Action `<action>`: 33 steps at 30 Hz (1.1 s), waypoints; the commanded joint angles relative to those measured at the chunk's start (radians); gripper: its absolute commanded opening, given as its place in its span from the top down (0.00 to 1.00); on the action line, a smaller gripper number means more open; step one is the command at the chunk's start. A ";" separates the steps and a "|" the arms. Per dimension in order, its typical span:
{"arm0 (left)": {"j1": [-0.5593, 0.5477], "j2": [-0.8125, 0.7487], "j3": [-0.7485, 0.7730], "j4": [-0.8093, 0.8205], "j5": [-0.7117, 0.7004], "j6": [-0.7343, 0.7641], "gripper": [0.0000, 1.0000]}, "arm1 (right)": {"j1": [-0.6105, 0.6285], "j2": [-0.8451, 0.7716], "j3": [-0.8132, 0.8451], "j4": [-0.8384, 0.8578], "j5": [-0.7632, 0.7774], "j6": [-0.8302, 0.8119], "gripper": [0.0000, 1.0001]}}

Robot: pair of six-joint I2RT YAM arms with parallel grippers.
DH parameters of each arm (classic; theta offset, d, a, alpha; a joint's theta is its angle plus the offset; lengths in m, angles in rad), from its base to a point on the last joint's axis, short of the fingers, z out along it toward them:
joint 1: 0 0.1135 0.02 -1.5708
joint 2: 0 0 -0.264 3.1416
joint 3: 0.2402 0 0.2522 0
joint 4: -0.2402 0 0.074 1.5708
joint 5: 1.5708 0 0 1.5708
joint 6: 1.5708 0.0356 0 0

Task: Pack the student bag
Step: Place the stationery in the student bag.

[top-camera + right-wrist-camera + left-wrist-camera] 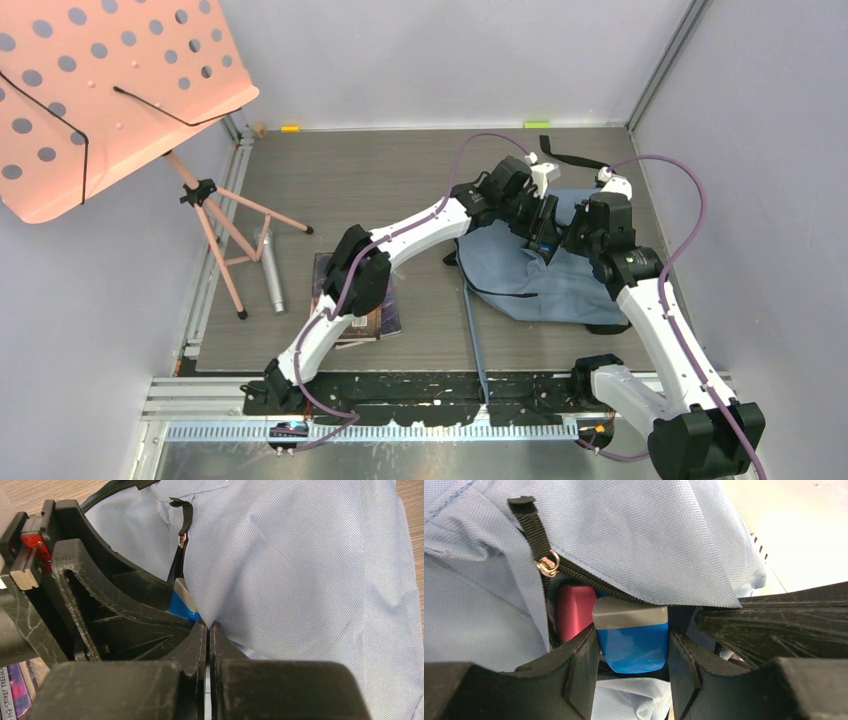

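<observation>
- Surface: grey wood-grain table (400,180) enclosed by pale lavender walls (450,60). A pink perforated metal music stand (100,90) stands at the far left.
- A stack of dark-covered books (388,318) lies on the table near centre, partly hidden under the left arm's elbow.
- The large soft grey-blue fabric student bag (520,270) lies flat on the right half of the table, with both arms reaching over it.
- The left gripper (633,640) is at the bag's zipper opening, its jaws clamped on a blue plastic block (634,652) with a grey cap (630,616).
- A rounded pink-red object (574,610) sits inside the opening, just left of the block.
- The silver zipper pull (547,565) with its black webbing tab (526,517) lies above the opening.
- The right gripper (209,630) has its jaws pressed together, pinching a fold of bag fabric just beside the opening.
</observation>
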 commanded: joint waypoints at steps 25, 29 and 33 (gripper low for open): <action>-0.021 -0.225 -0.239 0.169 -0.117 0.078 0.24 | 0.004 -0.027 0.017 0.066 -0.005 0.009 0.99; -0.017 -0.285 -0.333 0.179 -0.162 0.084 0.25 | 0.004 -0.027 0.017 0.066 -0.005 0.010 1.00; -0.002 -0.321 -0.428 0.215 -0.180 0.047 0.28 | 0.004 -0.027 0.017 0.067 -0.004 0.010 0.99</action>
